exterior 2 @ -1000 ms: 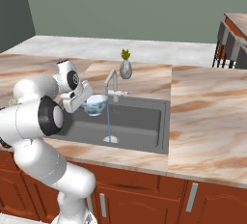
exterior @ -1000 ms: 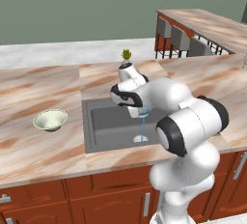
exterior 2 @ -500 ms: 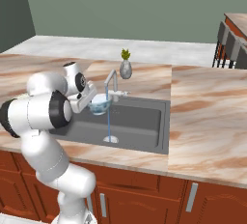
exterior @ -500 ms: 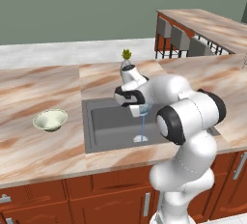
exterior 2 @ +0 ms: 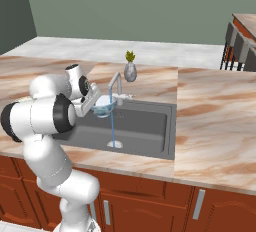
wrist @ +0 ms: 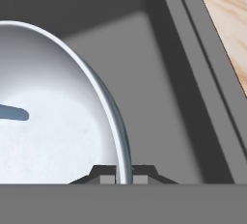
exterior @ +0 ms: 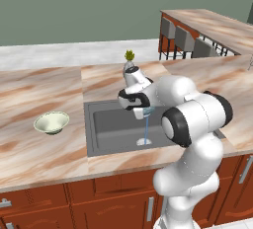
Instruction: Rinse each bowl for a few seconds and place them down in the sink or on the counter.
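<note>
Glossy white rounded arm segments (exterior: 192,124) joined by dark ring joints, ending in a small dark-tipped claw (wrist: 123,175).

Even, soft rendered light; faint shadows; slightly blurry.

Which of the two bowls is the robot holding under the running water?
The smaller pale blue-white bowl, pinched at its rim by the hand above the sink. The larger cream-green bowl sits untouched on the counter.
</note>
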Controlling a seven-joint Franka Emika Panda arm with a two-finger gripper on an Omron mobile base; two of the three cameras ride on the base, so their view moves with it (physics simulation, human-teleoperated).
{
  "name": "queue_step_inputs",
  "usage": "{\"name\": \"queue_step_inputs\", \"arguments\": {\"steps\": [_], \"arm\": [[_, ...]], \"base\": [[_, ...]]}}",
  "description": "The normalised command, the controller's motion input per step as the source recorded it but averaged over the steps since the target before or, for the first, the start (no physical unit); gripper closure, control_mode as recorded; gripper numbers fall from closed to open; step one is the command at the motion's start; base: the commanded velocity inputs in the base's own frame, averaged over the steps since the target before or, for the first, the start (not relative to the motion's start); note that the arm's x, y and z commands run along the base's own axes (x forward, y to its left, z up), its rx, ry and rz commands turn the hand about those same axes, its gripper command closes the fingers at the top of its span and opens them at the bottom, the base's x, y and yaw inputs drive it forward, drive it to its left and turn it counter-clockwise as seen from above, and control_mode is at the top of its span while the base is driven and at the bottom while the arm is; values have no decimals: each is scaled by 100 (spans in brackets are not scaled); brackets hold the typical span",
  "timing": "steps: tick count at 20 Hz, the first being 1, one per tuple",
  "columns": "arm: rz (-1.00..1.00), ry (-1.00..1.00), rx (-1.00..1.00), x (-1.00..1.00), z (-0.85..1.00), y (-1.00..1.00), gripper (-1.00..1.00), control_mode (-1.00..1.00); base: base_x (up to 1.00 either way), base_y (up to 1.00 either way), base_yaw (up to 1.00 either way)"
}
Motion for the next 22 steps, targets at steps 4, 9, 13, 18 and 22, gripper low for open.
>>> {"name": "queue_step_inputs", "arguments": {"steps": [4,9,13,18,22], "arm": [[-2,-9,0,-35,0,26,100,-100],[0,-10,0,-25,4,18,100,-100],[0,-1,5,-17,16,15,100,-100],[1,1,8,-24,18,21,100,-100],[1,2,7,-25,19,25,100,-100]], "base": [[0,0,0],[0,0,0],[0,0,0],[0,0,0],[0,0,0]]}}
